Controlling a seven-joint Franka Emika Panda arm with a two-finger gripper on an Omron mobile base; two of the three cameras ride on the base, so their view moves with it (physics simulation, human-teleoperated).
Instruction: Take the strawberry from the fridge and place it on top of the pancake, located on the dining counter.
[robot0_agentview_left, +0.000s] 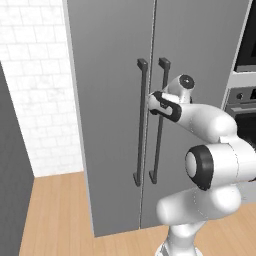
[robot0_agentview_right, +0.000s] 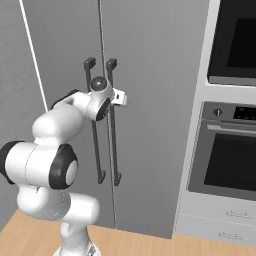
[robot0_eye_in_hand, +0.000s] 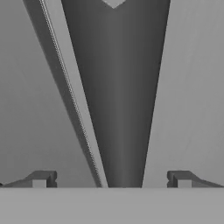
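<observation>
arm (robot0_agentview_left: 210, 165): glossy white rounded shells, black bands at the joints
wrist (robot0_agentview_right: 100, 85): grey round cap with dark centre
fingertips (robot0_eye_in_hand: 41, 178): small, dark, blocky

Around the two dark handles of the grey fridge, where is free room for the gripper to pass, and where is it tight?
Free: the flat grey door faces of the fridge left of the left dark bar handle and right of the right dark bar handle. Tight: the narrow gap between the handles. The open gripper straddles one dark bar.
</observation>
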